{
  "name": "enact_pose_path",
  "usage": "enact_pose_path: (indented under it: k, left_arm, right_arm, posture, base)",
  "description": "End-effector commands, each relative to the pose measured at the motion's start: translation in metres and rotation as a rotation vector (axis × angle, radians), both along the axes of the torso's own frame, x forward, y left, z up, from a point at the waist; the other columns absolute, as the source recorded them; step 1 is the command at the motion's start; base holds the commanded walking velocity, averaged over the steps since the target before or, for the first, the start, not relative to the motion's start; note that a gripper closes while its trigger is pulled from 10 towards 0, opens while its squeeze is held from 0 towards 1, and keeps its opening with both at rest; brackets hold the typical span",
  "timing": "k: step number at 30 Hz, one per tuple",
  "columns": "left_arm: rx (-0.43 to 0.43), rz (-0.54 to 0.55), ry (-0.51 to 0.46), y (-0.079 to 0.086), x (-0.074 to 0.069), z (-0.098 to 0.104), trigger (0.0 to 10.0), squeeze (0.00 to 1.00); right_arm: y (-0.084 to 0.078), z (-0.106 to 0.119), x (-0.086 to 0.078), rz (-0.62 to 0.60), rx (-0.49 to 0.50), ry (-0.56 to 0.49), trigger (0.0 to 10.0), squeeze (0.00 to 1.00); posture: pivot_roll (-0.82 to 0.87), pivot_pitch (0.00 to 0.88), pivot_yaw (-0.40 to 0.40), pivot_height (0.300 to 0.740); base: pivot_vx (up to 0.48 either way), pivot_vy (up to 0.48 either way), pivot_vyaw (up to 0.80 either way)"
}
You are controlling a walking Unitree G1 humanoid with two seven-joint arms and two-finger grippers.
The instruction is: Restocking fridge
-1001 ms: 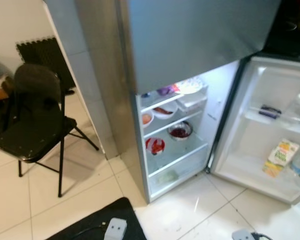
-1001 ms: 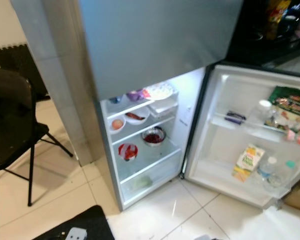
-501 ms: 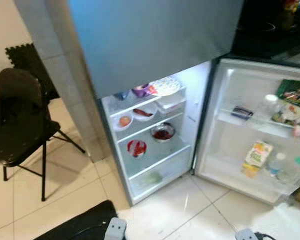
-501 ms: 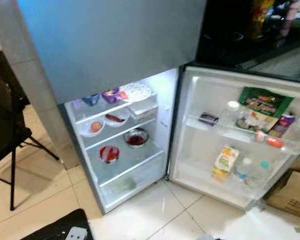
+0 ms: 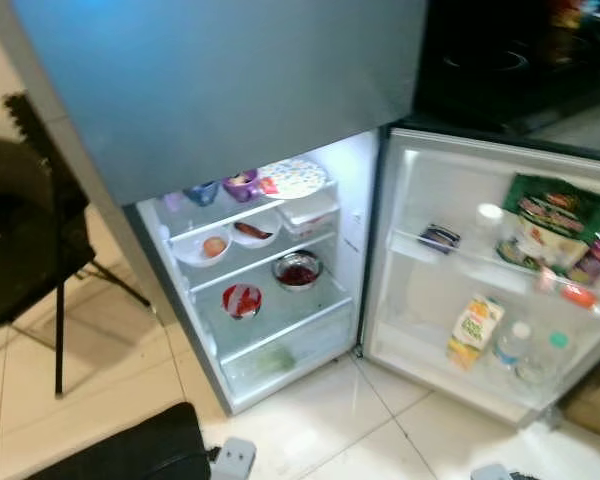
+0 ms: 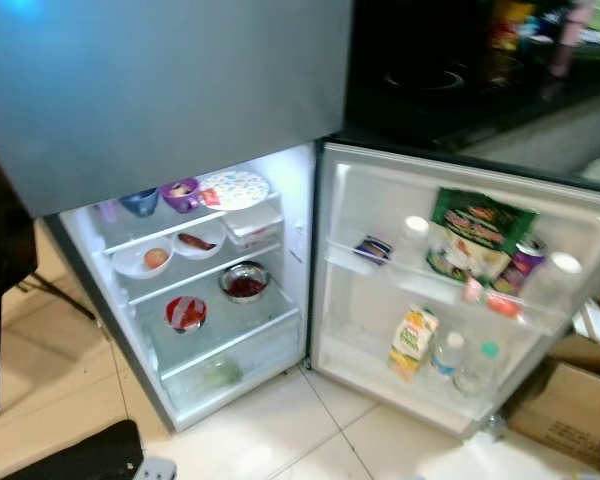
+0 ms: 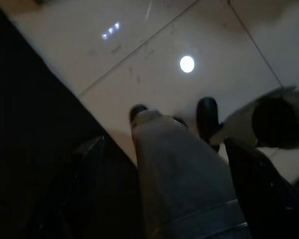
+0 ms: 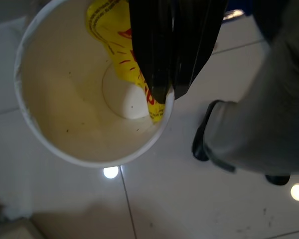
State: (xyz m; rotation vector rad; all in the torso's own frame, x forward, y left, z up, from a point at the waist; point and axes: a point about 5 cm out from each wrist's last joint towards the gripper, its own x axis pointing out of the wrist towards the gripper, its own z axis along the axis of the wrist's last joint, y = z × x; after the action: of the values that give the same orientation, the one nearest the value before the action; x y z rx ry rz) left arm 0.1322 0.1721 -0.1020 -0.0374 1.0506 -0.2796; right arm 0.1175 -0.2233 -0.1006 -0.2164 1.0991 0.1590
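Observation:
The fridge (image 5: 230, 90) stands with its lower door (image 5: 500, 280) swung wide to the right. Its lit shelves hold a patterned plate (image 5: 292, 178), small bowls (image 5: 205, 246), a metal bowl of red food (image 5: 298, 270) and a red-topped tub (image 5: 241, 300). In the door sit a juice carton (image 5: 473, 328), bottles (image 5: 510, 345) and a green bag (image 5: 555, 205). In the right wrist view my right gripper (image 8: 169, 94) is shut on the rim of a white cup (image 8: 65, 99) with a yellow wrapper (image 8: 109, 30) inside, above the tiled floor. My left gripper (image 7: 163, 144) hangs open by my leg.
A black folding chair (image 5: 20, 240) stands left of the fridge. A black mat (image 5: 120, 455) lies on the floor in front. A cardboard box (image 6: 570, 410) sits right of the door. A dark counter (image 5: 500, 60) runs behind the door.
The whole picture has slid left as the camera turned right: the chair is nearer the left edge and more of the door's shelves show. Nothing in the fridge has moved.

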Motion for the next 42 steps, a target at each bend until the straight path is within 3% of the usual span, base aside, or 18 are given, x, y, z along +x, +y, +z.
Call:
enact_pose_path:
  k: [1, 12, 22, 28, 31, 37, 39, 40, 42]
  left_arm:
    - [0.006, -0.008, 0.044, 0.001, -0.01, -0.004, 10.0, 0.0]
    - [0.01, -0.007, 0.047, 0.002, -0.011, -0.004, 10.0, 0.0]
    - [0.027, 0.013, 0.05, 0.003, -0.011, -0.004, 10.0, 0.0]
    - [0.035, 0.024, 0.044, 0.003, -0.01, -0.004, 10.0, 0.0]
    - [0.035, 0.032, 0.037, 0.004, -0.009, -0.004, 10.0, 0.0]
    - [0.033, 0.04, 0.022, 0.005, -0.005, -0.002, 10.0, 0.0]
    - [0.039, 0.035, 0.011, 0.005, -0.003, -0.001, 10.0, 0.0]
    - [0.039, 0.035, 0.011, 0.005, -0.003, -0.001, 10.0, 0.0]
    - [0.041, 0.032, 0.006, 0.005, -0.002, -0.001, 10.0, 0.0]
  right_arm:
    - [0.001, 0.0, -0.001, -0.005, 0.01, -0.003, 10.0, 0.0]
    - [0.003, 0.002, 0.004, 0.003, 0.04, -0.031, 10.0, 0.0]
    - [0.012, 0.008, 0.021, 0.123, 0.102, -0.077, 10.0, 0.0]
    - [0.039, 0.025, 0.056, 0.363, 0.264, -0.185, 10.0, 0.0]
    - [0.049, 0.036, 0.073, 0.42, 0.336, -0.243, 10.0, 0.0]
    - [0.061, 0.051, 0.094, 0.492, 0.398, -0.32, 10.0, 0.0]
    - [0.07, 0.07, 0.118, 0.582, 0.385, -0.422, 10.0, 0.0]
    - [0.07, 0.07, 0.118, 0.582, 0.385, -0.422, 10.0, 0.0]
    - [0.078, 0.087, 0.136, 0.637, 0.387, -0.516, 10.0, 0.0]
  posture:
    - [-0.03, 0.0, 0.008, 0.74]
    - [-0.04, 0.0, 0.01, 0.74]
    - [-0.03, 0.0, 0.008, 0.74]
    - [-0.04, 0.0, 0.009, 0.74]
    - [-0.04, 0.0, 0.01, 0.74]
    - [-0.03, 0.0, 0.009, 0.74]
    - [-0.03, 0.0, 0.008, 0.74]
    - [-0.03, 0.0, 0.008, 0.74]
    - [-0.04, 0.0, 0.008, 0.74]
  base:
    - [0.0, -0.33, 0.8]
    - [0.0, -0.249, 0.21]
    - [0.0, 0.0, 0.0]
    - [0.0, 0.0, 0.0]
    - [0.0, 0.0, 0.0]
    - [0.0, 0.0, 0.0]
    - [0.0, 0.0, 0.0]
    - [0.0, 0.0, 0.0]
    - [0.0, 0.0, 0.0]
